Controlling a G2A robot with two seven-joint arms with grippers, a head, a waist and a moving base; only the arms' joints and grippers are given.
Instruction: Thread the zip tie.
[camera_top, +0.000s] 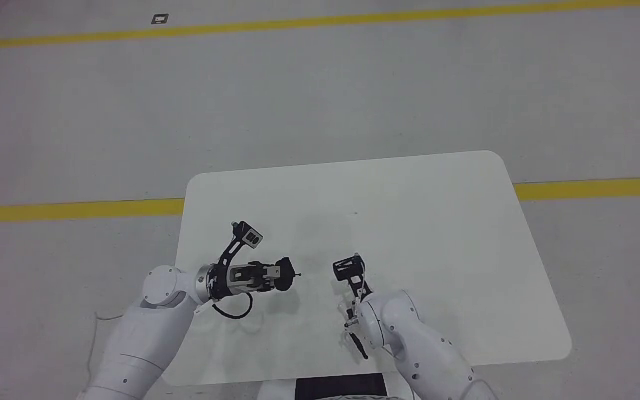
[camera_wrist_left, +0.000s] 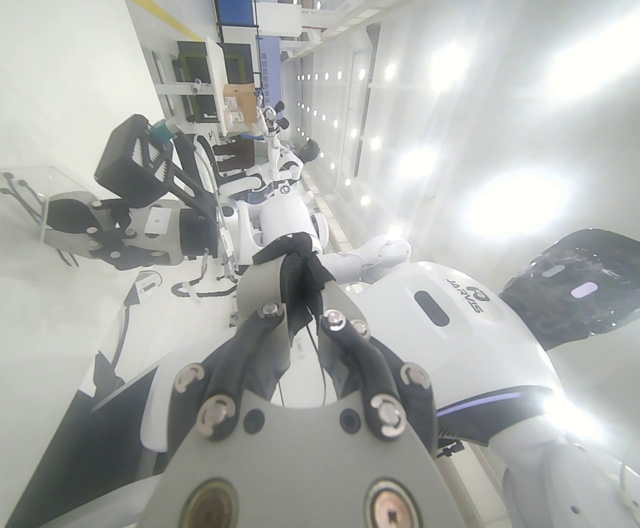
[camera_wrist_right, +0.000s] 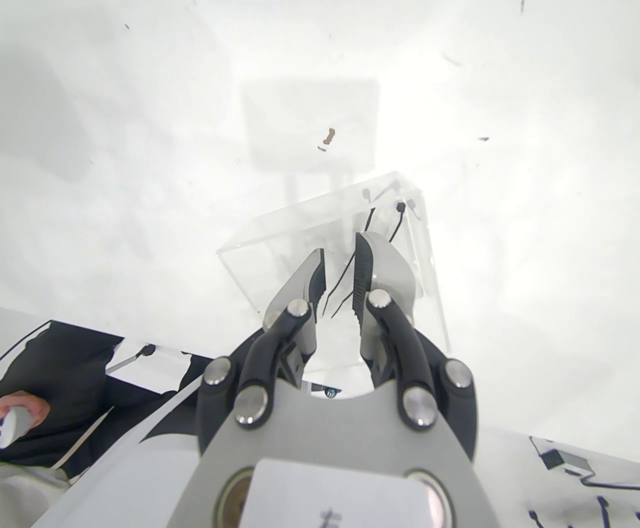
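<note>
left gripper: you have it over the near part of the table, on your left, pointing sideways toward the other arm.
left fingers: pressed together, clamped on the tie. There's ragged black material at the tips.
thin black plastic zip tie: pinched in that left grip. Its strap runs back from the fingertips toward the palm. You can't make out the head end.
right gripper: just beside the left one, a short gap between them, aimed down at the box.
right fingers: spread apart, ribbed black pads facing each other, nothing clamped.
clear acrylic box: standing on the table directly under the right gripper. You can't tell how deep the fingertips go.
loose black zip ties: several inside the box, square heads toward its far wall. Two straps show in the gap between the spread fingers, but contact can't be judged.
dark specks: a small brownish scrap and a few dark flecks on the tabletop beyond the box.
white rounded-corner table: both arms work at its near edge.
grey floor: beyond the table.
yellow floor stripes: one passes behind the table at mid height, another lies farther out.
</note>
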